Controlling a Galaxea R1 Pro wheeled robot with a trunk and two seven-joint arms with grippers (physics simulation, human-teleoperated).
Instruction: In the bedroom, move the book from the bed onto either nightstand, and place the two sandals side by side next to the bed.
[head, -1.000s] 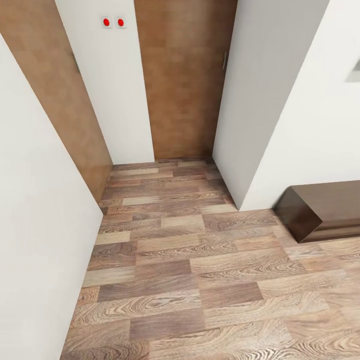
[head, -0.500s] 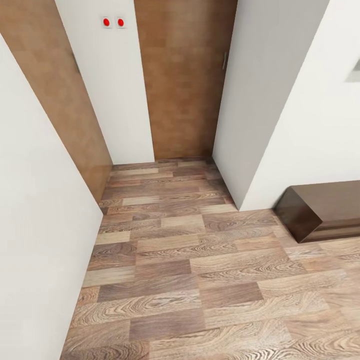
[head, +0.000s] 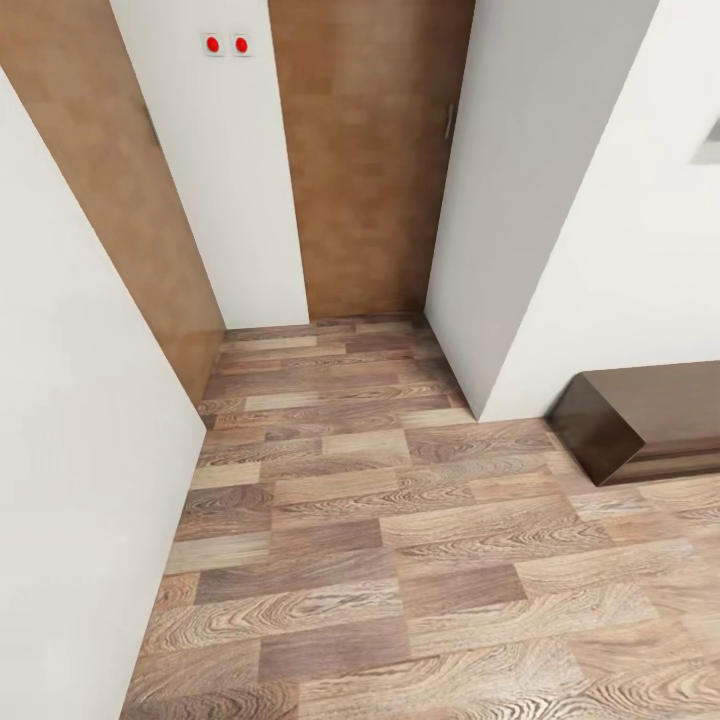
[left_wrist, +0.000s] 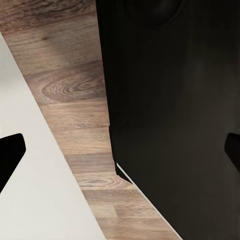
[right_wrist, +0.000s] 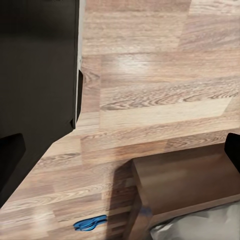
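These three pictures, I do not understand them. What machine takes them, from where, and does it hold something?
A wheeled robot with two arms takes them, in a simulation. The large picture is from its head camera: a wood-plank floor, white walls, two brown doors and a long dark cabinet. The other two come from cameras near each hand, looking down. The dark tips at their edges are the fingers, spread wide, with nothing between them. The big black shape is probably the robot's own body. The right wrist picture shows a small blue thing on the floor beside a brown bed frame with a pale mattress corner.
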